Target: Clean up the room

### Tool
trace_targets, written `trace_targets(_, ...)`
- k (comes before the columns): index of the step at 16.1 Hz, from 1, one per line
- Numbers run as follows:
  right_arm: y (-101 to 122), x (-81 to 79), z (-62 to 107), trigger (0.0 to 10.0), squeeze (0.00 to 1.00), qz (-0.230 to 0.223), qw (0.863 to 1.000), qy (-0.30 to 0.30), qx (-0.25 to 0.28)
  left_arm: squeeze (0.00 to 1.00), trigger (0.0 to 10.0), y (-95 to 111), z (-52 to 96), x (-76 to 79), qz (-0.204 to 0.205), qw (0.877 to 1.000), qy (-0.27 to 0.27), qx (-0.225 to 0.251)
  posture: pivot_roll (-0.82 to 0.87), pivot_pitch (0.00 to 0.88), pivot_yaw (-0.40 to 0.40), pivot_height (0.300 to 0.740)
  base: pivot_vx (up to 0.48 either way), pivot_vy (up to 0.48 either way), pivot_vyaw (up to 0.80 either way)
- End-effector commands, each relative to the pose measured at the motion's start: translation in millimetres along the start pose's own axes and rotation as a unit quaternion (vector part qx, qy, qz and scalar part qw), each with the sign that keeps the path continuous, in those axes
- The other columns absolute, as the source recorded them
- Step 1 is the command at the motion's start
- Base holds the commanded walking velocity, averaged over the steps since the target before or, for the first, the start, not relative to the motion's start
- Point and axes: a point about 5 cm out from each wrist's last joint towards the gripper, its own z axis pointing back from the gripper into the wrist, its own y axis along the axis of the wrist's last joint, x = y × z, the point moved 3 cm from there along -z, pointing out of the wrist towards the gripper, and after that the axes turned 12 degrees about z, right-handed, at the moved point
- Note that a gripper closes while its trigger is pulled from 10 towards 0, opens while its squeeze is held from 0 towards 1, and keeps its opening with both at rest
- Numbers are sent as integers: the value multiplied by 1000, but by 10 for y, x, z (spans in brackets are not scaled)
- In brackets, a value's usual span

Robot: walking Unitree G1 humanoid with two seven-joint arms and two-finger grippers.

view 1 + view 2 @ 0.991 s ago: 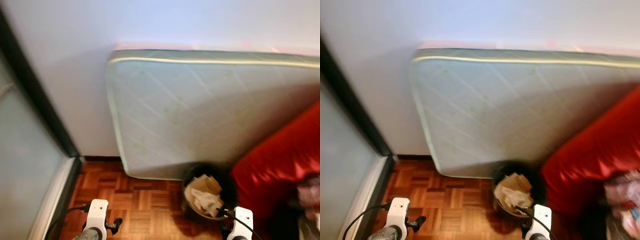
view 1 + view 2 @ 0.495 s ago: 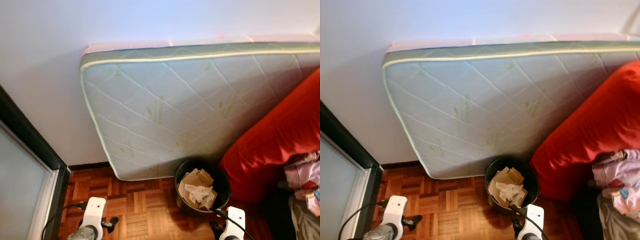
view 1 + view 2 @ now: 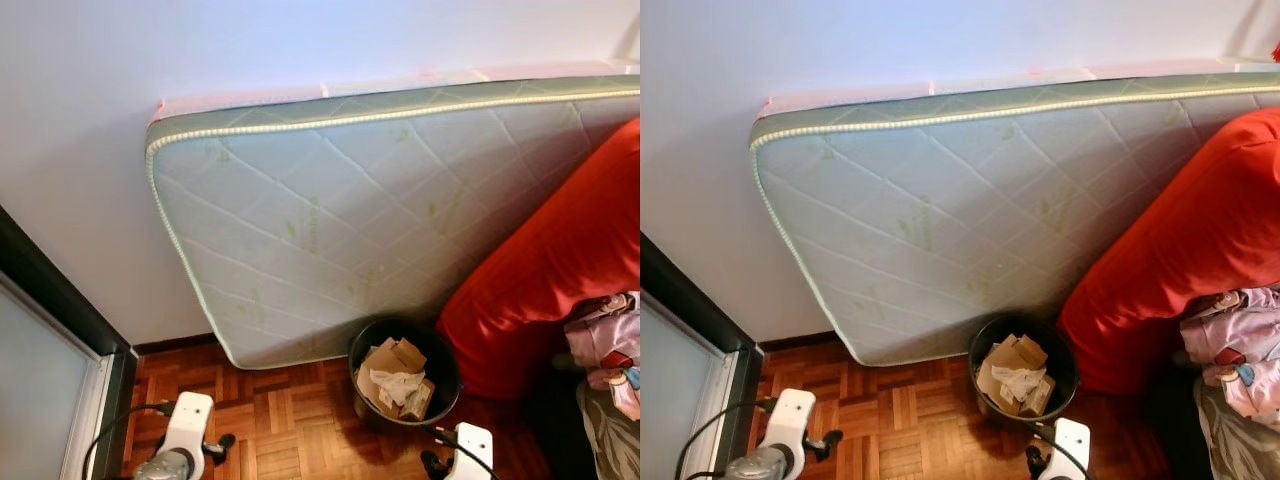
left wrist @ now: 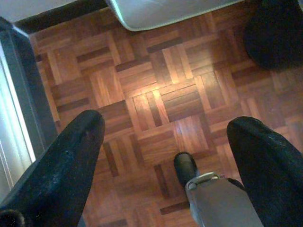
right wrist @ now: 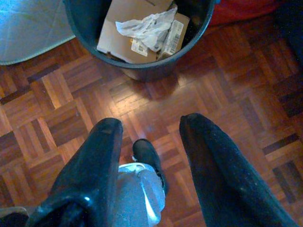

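The waste bin (image 5: 137,42), stuffed with cardboard, sits just ahead of the right gripper (image 5: 149,137), which hangs empty with fingers spread. The left gripper (image 4: 165,142) also gapes empty. Stepping closer could tip the bin.

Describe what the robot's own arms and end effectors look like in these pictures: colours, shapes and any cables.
Each arm ends in a white, rounded wrist housing on a silver-grey forearm, with a thin black cable looping from it. The left end effector has two long, tapering black fingers with a matte, slightly grainy surface. The right end effector has the same black fingers. Between each pair shows a grey trouser leg and a dark shoe down at the floor.
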Motion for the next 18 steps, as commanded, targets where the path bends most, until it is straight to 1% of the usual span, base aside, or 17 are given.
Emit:
trace_targets(1,-54,69,17,10000,0,0,1000,-8,-7,0,10000,-79,7,23,-3,1000,-1,-14,36,93,4,740,0,-472,-775)
trace_targets(2,-62,79,20,10000,0,2,1000,-8,-8,0,10000,-126,17,0,13,1000,6,-22,41,97,-4,740,0,0,-775)
trace_targets(5,-78,84,23,10000,0,7,1000,-6,-11,0,10000,-187,47,-68,13,999,12,-28,29,107,-9,740,0,0,-775)
trace_targets(8,-67,104,24,10000,0,6,1000,-8,-8,0,10000,-222,62,-99,9,999,14,-33,12,110,-9,740,0,0,-775)
trace_targets(12,-77,141,29,10000,0,8,1000,-13,-11,0,10000,-196,54,-78,19,999,12,-25,9,108,-14,740,0,0,-775)
trace_targets(14,-88,150,33,10000,0,9,1000,-13,-12,0,10000,-149,25,-12,18,1000,10,-22,9,110,-17,740,0,0,-775)
trace_targets(18,-89,153,34,10000,0,10,1000,-11,-11,0,10000,-143,16,18,15,1000,9,-22,5,114,-20,740,0,0,-775)
